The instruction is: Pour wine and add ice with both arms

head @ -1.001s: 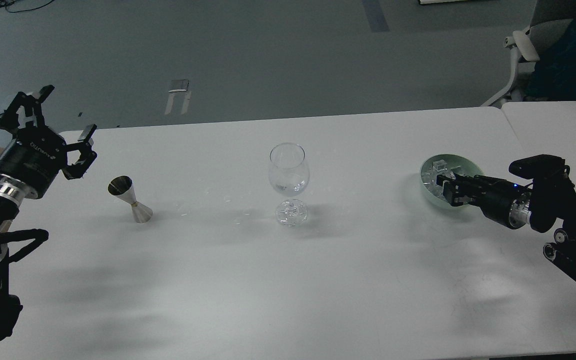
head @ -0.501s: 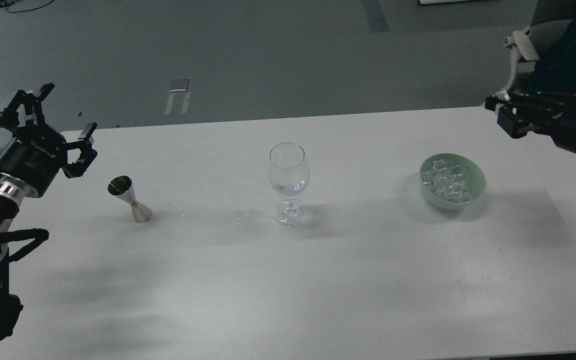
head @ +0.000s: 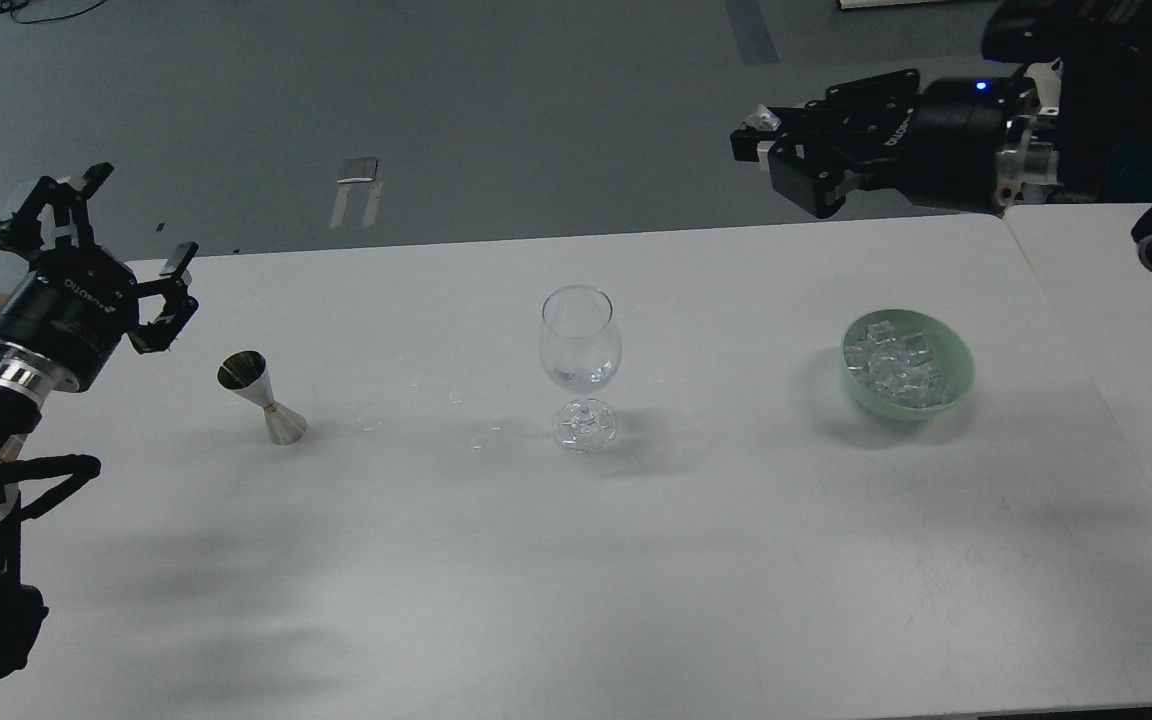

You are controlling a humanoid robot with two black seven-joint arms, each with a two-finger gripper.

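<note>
Right end effector [head: 758, 135] upper right of frame, pinching one clear ice cube [head: 762, 119]. Left end effector [head: 101, 235] at left edge, fingers spread, holding nothing. Wine [head: 579, 377] glass [head: 580, 340] mid-desk [head: 576, 560]; ice [head: 898, 366] heaped in green bowl [head: 956, 372] at right

Table [head: 636, 580] layout — jigger [head: 261, 398] at frame left, wine glass [head: 581, 365] at centre, bowl [head: 907, 366] holding ice [head: 894, 362] at right.

Both arms run off the frame edges. The right hand [head: 758, 135] pinches a small, clear ice cube.
</note>
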